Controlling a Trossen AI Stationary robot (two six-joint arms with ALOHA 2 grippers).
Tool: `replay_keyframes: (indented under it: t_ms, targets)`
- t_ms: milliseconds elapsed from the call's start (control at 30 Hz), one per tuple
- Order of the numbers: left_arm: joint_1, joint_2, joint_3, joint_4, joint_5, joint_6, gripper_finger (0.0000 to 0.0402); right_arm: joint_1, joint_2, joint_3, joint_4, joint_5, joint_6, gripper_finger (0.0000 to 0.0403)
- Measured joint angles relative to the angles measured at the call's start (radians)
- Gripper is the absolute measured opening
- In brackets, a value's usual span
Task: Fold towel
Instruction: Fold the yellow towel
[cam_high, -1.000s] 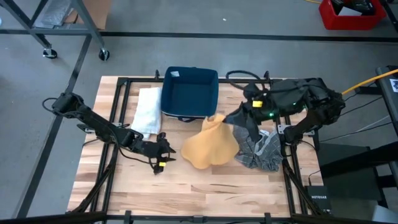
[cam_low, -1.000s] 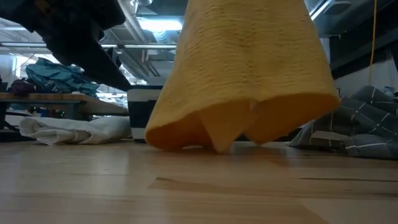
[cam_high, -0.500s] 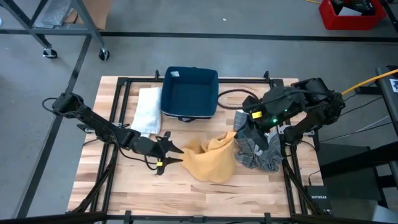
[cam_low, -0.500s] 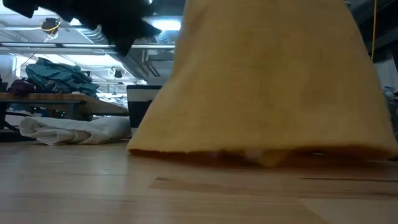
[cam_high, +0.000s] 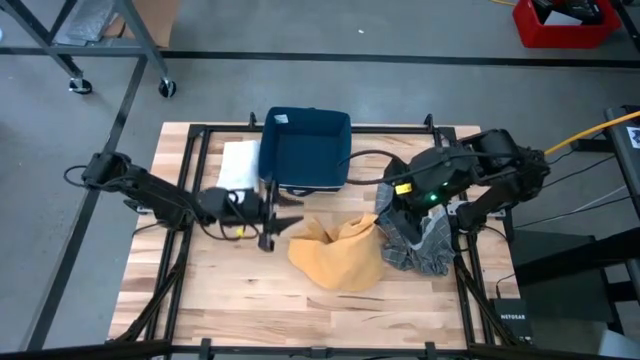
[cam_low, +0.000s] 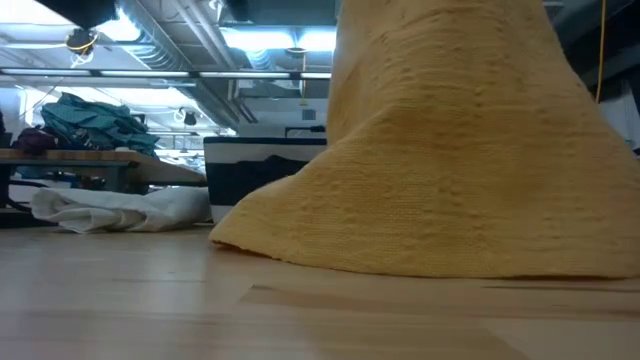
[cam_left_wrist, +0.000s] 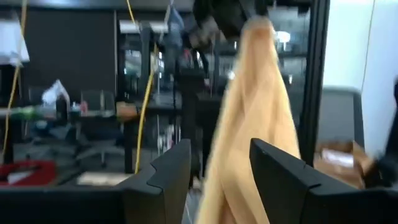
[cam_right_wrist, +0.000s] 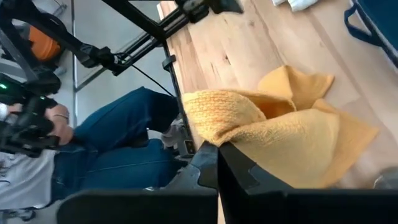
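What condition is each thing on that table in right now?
Yellow towel: crumpled, one corner lifted.
Right gripper: shut on the yellow towel.
Left gripper: open, beside the towel's hanging edge.
Blue bin: upright, looks empty.
White towel: folded flat.
Grey plaid cloth: bunched up.

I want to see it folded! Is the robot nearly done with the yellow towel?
Not nearly. Nothing looks folded yet: the yellow towel hangs from the right gripper, its lower part at the table. In hand: the right gripper is shut on one edge, holding it up. The left gripper is open beside the towel's other side, holding nothing. Left to do: grab that side, spread the towel flat, then fold it.
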Motion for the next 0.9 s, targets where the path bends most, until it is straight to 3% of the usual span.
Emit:
replay_keyframes:
  t_ms: [200,400,567,900]
  targets:
    - [0.082,0.095,0.11,-0.017,0.239,-0.045,0.0159,0.0,0.053,0.0,0.085,0.063,-0.129,0.0001]
    - [0.089,0.202,0.174,-0.018,0.383,-0.037,0.0159,0.0,0.103,0.0,0.142,0.015,-0.193,0.0001]
    - [0.086,0.217,0.178,-0.019,0.501,0.004,0.0159,0.0,0.121,0.0,0.137,-0.02,-0.194,0.0001]
    - [0.085,0.218,0.178,-0.166,0.571,0.05,0.0159,0.0,0.132,0.0,0.219,-0.023,-0.215,0.0001]
